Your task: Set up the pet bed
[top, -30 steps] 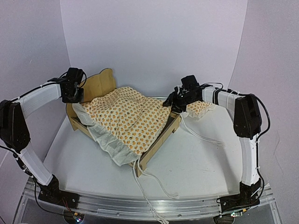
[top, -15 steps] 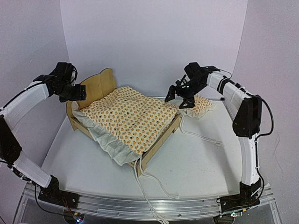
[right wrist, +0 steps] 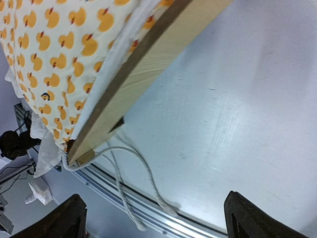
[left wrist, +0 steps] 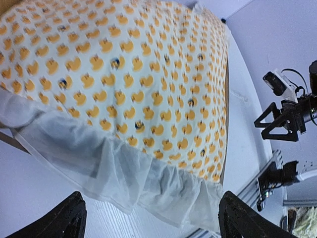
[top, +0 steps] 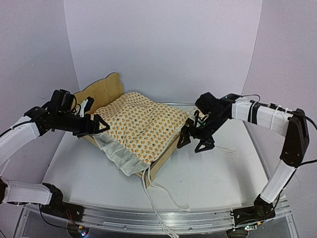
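Left pincer point(top: 98, 124): jaws spread wide and holding nothing. It hangs at the ruffled edge of the quilt point(top: 141, 124), near the head end of the bed.
Right pincer point(top: 194, 143): jaws spread wide and empty. It sits low over the table point(top: 213, 183), just beside the far end of the footboard point(top: 171, 151).
Pet bed point(top: 103, 90): stands on the table between the two arms, left of centre, with the quilt draped over it.
Clock face: read from the overhead view, with 12 pointing away from the arm bases.
Long axis: headboard at about 10 o'clock, footboard at about 4 o'clock, so the bed lies on a diagonal across the table.
Bed from the left pincer: at 3 o'clock, and the quilt's ruffle fills the wrist view between the fingers.
Bed from the right pincer: at 9 to 10 o'clock, with the footboard's plank running past the fingers on a slant.
Quilt overhang: the ruffle spills over the long side that faces 7 o'clock and stops short of the near foot corner.
Cord point(top: 158, 196): white, trailing from the near foot corner toward 6 o'clock.
Nearer arm: each has its own end, left for the head and right for the foot. For smoothing the overhang, the left looks better placed.
Pivot of the next move: probably whether the pull goes along the diagonal or across it.
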Action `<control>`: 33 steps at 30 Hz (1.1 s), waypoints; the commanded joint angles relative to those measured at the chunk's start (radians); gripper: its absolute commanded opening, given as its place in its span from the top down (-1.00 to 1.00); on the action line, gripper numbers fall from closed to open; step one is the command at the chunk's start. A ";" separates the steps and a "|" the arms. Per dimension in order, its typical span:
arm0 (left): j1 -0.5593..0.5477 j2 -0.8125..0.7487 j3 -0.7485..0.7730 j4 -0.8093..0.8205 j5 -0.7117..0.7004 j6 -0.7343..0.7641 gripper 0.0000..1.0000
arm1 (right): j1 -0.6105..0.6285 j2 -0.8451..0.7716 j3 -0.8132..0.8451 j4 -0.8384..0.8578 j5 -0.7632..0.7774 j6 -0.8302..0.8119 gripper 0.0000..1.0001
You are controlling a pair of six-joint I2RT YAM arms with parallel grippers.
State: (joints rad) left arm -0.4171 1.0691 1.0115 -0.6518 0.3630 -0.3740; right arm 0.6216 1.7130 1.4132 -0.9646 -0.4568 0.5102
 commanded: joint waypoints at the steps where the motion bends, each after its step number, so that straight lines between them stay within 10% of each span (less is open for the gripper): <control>1: -0.101 -0.053 -0.098 0.120 0.041 -0.101 -0.90 | 0.065 -0.084 -0.239 0.547 -0.035 0.253 -0.97; 11: -0.409 -0.080 -0.240 0.371 -0.119 -0.270 -0.89 | 0.081 0.086 -0.283 0.834 0.109 0.433 -0.28; 23: -0.602 0.152 -0.149 0.443 -0.368 -0.239 -0.85 | -0.024 0.202 -0.262 0.835 0.161 0.412 -0.19; 33: -0.612 0.426 0.086 0.241 -0.576 -0.068 -0.70 | -0.015 0.101 -0.182 0.546 0.005 0.171 -0.91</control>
State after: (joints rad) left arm -1.0233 1.4406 1.0153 -0.3420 -0.1081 -0.5240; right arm 0.5785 1.8908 1.2407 -0.2989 -0.4335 0.7403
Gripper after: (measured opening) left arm 0.877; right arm 0.907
